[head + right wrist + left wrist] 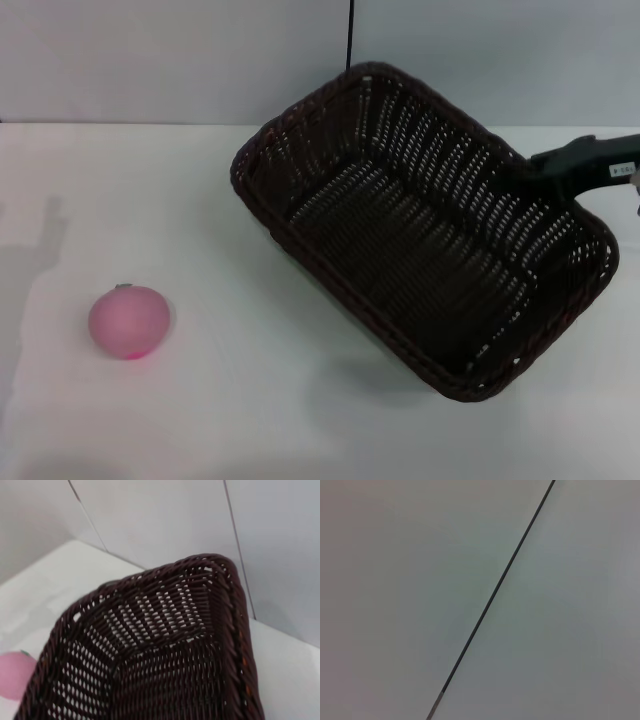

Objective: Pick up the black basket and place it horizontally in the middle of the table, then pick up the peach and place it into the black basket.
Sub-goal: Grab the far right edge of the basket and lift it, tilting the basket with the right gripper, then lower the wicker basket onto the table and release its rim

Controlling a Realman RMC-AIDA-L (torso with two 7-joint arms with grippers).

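The black basket is a large dark woven basket, lying diagonally at the right of the white table. It seems raised and tilted, with a shadow under its near side. My right gripper reaches in from the right edge and grips the basket's far right rim. The right wrist view looks into the basket. The peach, small and pink, sits on the table at the left, apart from the basket. It also shows in the right wrist view past the basket's rim. My left gripper is out of view.
A grey wall with a thin dark vertical seam stands behind the table. The left wrist view shows only that wall and a seam.
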